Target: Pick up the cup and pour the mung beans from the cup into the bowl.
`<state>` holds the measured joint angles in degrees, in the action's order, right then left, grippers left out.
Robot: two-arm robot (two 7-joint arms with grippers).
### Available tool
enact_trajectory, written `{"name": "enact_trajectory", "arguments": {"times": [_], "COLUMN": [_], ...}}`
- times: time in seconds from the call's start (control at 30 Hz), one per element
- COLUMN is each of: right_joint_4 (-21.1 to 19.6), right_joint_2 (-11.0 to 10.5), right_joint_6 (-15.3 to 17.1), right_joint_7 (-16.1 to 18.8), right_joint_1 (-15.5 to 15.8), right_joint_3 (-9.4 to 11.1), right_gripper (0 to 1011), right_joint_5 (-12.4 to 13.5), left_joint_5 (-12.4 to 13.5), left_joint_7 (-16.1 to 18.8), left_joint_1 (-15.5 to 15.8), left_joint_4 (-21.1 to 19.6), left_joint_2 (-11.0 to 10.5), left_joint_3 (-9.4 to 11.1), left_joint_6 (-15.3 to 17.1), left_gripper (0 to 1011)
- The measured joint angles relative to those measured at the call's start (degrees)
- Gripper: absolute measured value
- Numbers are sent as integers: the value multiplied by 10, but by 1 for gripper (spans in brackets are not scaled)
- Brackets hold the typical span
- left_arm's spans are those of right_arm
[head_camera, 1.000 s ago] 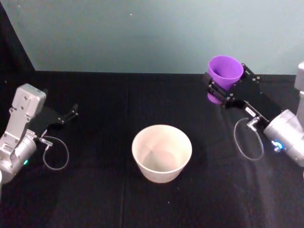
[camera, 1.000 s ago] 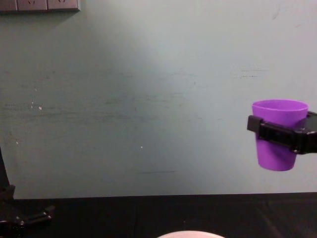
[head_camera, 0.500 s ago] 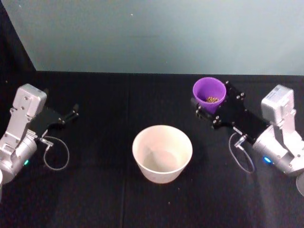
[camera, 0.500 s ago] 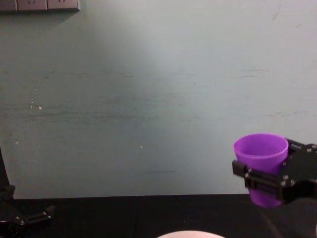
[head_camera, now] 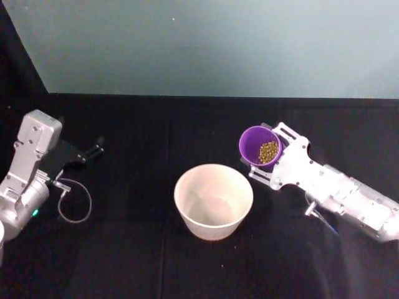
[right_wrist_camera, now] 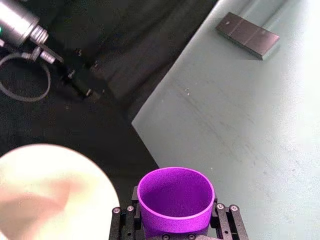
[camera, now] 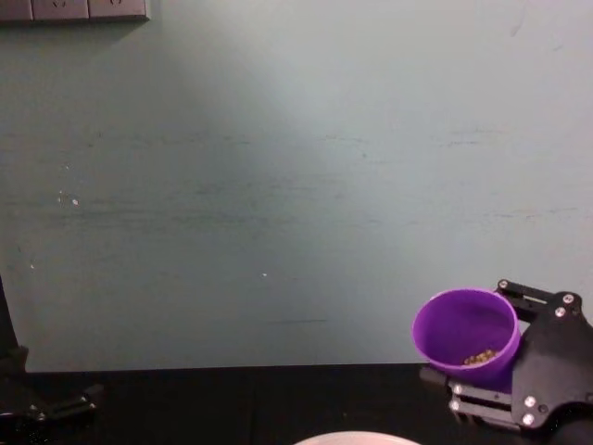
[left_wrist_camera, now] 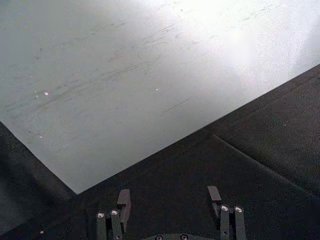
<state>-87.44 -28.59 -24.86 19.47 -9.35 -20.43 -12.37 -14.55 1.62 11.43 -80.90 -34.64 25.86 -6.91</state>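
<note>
My right gripper [head_camera: 265, 157] is shut on the purple cup [head_camera: 259, 146], holding it in the air just right of and behind the bowl [head_camera: 213, 176]. The cup is tilted toward the bowl, and the mung beans [head_camera: 269, 151] lie heaped against its lower inner wall. From the chest, the cup [camera: 465, 336] leans left with beans [camera: 479, 356] near its lip, above the bowl's rim [camera: 356, 438]. The right wrist view has the cup [right_wrist_camera: 175, 200] between the jaws, with the bowl [right_wrist_camera: 50, 192] beside it. My left gripper [head_camera: 95, 149] rests open on the table at the left.
A black cloth [head_camera: 124, 261] covers the table, and a pale green wall [head_camera: 206, 43] rises behind it. A cable loop [head_camera: 73, 202] hangs by my left wrist. A wall socket strip [camera: 74, 9] sits high up at the left.
The right arm carried the cup down and leftward toward the bowl and rolled its wrist, so the cup now tips toward the bowl. The left arm stayed put.
</note>
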Motion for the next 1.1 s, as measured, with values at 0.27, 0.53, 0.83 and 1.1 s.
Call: {"name": "enact_trajectory", "arguments": {"times": [0.27,0.53,0.83,1.1], "right_joint_4": [-2,-8,-8,-7], "right_joint_2": [-9,-18,-23,-30], "right_joint_6": [0,7,21,36], "right_joint_7": [-27,-65,-99,-128], "right_joint_1": [0,-3,-11,-21], "right_joint_3": [-9,-22,-35,-52], "right_gripper": [741,741,741,741], "right_joint_5": [-67,-140,-198,-249], "left_joint_5": [0,0,0,0], "left_joint_7": [0,0,0,0], "left_joint_1": [0,0,0,0], "left_joint_4": [0,0,0,0], "left_joint_2": [0,0,0,0], "left_joint_3": [0,0,0,0], "left_joint_6": [0,0,0,0], "left_gripper": [1000,1000,1000,1000]}}
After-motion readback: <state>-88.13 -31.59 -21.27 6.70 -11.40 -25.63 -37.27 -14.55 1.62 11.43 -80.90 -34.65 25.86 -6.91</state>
